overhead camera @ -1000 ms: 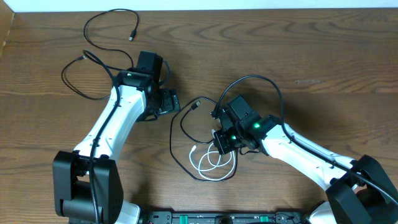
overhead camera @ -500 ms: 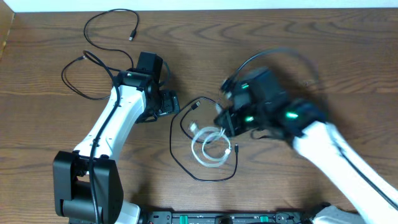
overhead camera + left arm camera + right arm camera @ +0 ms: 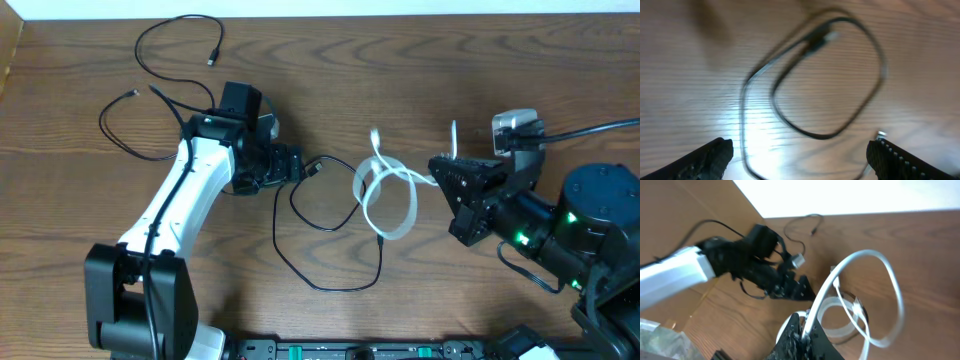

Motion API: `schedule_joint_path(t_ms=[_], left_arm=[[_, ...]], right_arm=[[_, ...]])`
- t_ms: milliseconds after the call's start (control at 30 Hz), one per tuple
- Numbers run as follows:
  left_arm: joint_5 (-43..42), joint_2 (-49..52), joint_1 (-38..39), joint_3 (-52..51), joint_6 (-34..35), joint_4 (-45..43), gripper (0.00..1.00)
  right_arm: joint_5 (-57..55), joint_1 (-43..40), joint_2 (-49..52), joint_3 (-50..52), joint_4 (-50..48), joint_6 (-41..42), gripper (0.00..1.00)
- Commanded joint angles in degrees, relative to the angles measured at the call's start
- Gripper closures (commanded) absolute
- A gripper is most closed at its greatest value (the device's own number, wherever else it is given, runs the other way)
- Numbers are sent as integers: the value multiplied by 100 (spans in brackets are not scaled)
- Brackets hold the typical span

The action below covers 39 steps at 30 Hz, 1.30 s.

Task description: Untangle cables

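Moved since a second ago: right gripper (image 3: pixel 440 183) is now out at 3 o'clock and raised, and the white cable (image 3: pixel 382 170) has come with it off the spot near 6 o'clock
Right tool: clamped shut on one strand of the white cable, whose loops hang off the jaws toward centre
Left tool: left gripper (image 3: pixel 297 165) stands wide, empty, just at 9 o'clock of centre, above the plug end of the black cable (image 3: pixel 278 240)
Cables: black cable lies slack from centre down to 6 o'clock; second black cable (image 3: pixel 101 122) lies well apart at 10 o'clock
Unclear: whether the white loops are threaded by the black strand near their lower edge
Risk 1: if threaded, more pull toward 3 o'clock probably cinches a knot and drags the black cable along
Risk 2: grip is on a thin strand, so a jerk could slip it free
Risk 3: left jaws closing low may miss the thin plug
Surface: brown wood-grain table (image 3: pixel 520 80), matte, with some glare under the left wrist
Room: pale wall (image 3: pixel 330 7) along 12 o'clock
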State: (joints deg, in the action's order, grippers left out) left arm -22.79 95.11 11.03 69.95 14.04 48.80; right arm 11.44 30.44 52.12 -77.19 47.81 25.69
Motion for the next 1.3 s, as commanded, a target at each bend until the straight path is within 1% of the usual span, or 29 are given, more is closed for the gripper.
schedule_joint_path(t_ms=[0, 167, 233, 367, 400, 433, 500, 633, 700, 800, 933, 967, 1033, 1233, 1267], left_arm=[[-704, -437, -11, 262, 9, -94, 9], [-704, -1062, -184, 317, 968, -195, 9], [-706, -1403, -345, 317, 1679, -197, 9], [-706, -1974, -555, 317, 3211, -197, 9], [-706, -2120, -570, 317, 3580, -197, 9], [-706, -2251, -573, 317, 3884, -197, 9], [-706, -2465, -570, 317, 4260, -199, 9], [-706, -2837, -570, 317, 4518, -221, 9], [-765, -2962, -570, 317, 4522, -219, 9], [-1040, -3108, -570, 317, 4612, -223, 9], [-1399, -3209, -570, 317, 5324, -221, 9], [-1447, -3220, -570, 317, 5528, -221, 9], [-1587, -3228, -570, 315, 5687, -221, 9], [-2492, -3226, -570, 315, 5928, -221, 11], [-2627, -3226, -570, 315, 5971, -221, 13]], right_arm=[[-50, -11, 136, 35, 153, 146, 99], [769, -11, 367, 39, 275, 133, 99], [1172, -11, 549, 39, 249, -101, 99], [1624, -11, 857, 39, 229, -407, 99], [1902, 0, 984, 39, 181, -557, 99], [2144, 4, 1084, 39, 129, -656, 99], [2782, 13, 1316, 39, -17, -876, 99], [4100, 101, 1797, 39, -280, -1521, 99], [4474, 166, 2024, 39, -313, -1718, 99], [4601, 267, 2321, 39, -306, -1773, 99], [4863, 426, 2643, 39, -308, -2048, 99], [5158, 494, 2719, 39, -310, -2312, 99], [5445, 588, 2787, 39, -321, -2588, 99], [5064, 728, 2815, 39, -350, -2599, 99], [4966, 728, 2815, 39, -348, -2599, 99]])
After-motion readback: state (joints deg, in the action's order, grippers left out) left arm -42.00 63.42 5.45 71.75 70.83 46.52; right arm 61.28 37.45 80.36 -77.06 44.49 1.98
